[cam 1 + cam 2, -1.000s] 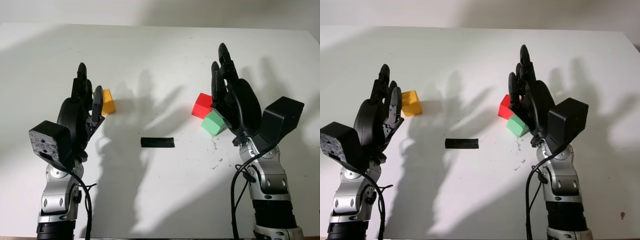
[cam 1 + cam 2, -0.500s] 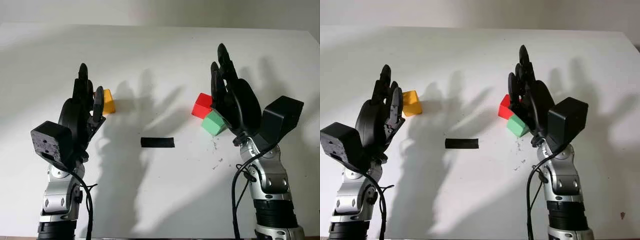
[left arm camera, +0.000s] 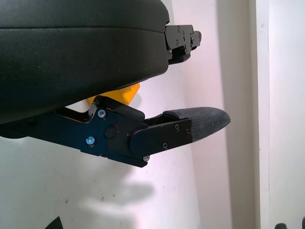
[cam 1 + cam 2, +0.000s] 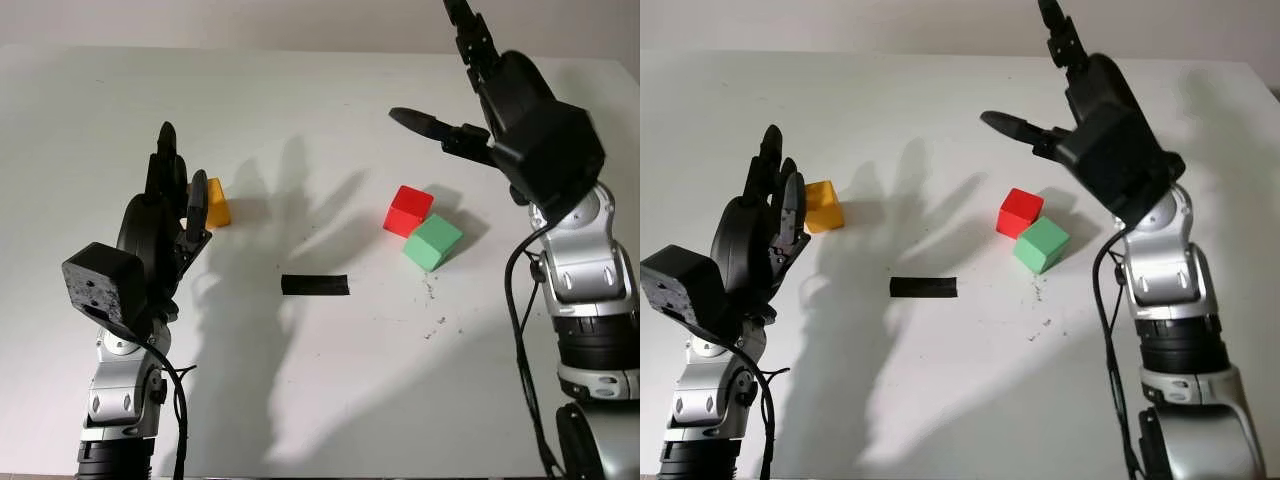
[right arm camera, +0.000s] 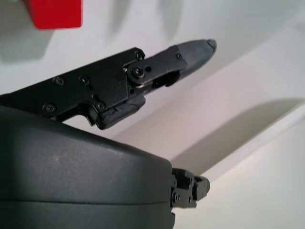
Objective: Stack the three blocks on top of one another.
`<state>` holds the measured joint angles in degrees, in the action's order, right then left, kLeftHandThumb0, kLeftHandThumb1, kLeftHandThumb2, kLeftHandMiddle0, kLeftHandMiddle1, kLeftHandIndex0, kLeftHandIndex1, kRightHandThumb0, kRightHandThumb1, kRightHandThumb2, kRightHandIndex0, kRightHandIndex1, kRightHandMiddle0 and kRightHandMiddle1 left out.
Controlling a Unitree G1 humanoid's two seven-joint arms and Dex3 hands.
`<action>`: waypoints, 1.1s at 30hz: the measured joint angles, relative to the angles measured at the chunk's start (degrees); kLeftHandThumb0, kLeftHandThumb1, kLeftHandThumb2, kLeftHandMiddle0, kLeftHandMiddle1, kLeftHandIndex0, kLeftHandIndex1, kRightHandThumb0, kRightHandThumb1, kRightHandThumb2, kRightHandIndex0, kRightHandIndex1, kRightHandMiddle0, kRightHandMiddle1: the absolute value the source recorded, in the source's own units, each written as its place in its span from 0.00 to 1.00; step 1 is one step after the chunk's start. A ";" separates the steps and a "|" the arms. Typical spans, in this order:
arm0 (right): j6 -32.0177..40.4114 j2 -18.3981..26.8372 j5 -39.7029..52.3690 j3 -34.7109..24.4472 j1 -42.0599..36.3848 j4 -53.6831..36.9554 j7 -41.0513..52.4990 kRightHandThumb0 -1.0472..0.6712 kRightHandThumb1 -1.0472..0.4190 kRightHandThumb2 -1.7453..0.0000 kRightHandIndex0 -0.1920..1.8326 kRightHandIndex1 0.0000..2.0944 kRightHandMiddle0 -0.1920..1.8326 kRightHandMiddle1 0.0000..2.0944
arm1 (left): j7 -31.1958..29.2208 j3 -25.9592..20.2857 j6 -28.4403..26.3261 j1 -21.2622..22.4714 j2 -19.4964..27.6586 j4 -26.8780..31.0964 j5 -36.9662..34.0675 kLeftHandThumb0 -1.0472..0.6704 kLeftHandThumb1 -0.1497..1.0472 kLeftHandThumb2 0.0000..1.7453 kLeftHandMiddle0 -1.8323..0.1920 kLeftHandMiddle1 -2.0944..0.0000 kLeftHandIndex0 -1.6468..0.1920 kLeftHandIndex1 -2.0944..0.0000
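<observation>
Blocks sat apart: yellow block [image 4: 214,203] beside the empty, uncurled left hand [image 4: 165,215]; red block [image 4: 408,210] touching green block [image 4: 432,242]; right hand [image 4: 500,100] open above, farther back.

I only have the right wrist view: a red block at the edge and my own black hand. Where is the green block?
Observer: The green block sits on the table touching the red block, on its near right side.
Operator: And the third block?
Observer: The yellow block is far over on the left, just beyond the left hand.
Operator: Is my right hand over the pair?
Observer: No, the right hand is open, raised beyond them, holding nothing.
</observation>
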<state>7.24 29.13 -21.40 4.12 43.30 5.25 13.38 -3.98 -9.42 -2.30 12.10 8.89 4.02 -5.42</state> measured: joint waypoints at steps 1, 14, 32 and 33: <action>-0.30 0.91 -1.70 1.16 0.76 0.66 0.85 0.17 0.10 0.97 0.10 0.04 0.07 0.28 | -0.05 -0.02 -0.05 0.00 0.00 0.00 -0.05 0.23 1.00 0.36 0.97 0.98 0.96 0.98; 0.54 5.83 -20.85 11.64 2.43 0.57 8.92 0.14 0.05 0.97 0.12 0.03 0.19 0.11 | -0.13 0.05 -0.02 0.00 0.02 0.00 0.08 0.25 1.00 0.35 0.97 0.97 0.96 0.97; 1.13 7.33 -27.23 13.12 -3.57 -2.28 14.80 0.16 0.03 0.97 0.11 0.02 0.23 0.06 | -0.04 0.12 -0.05 0.00 0.00 0.00 0.04 0.26 1.00 0.35 0.97 0.97 0.95 0.97; 1.10 7.50 -27.75 13.19 -3.94 -2.68 14.97 0.15 0.03 0.97 0.11 0.02 0.24 0.06 | -0.09 0.12 -0.04 0.00 0.00 0.00 0.04 0.26 1.00 0.35 0.97 0.97 0.96 0.97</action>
<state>8.34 36.63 -49.14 17.31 39.36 2.57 28.35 -4.07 -9.30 -2.33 12.10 8.90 4.02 -5.38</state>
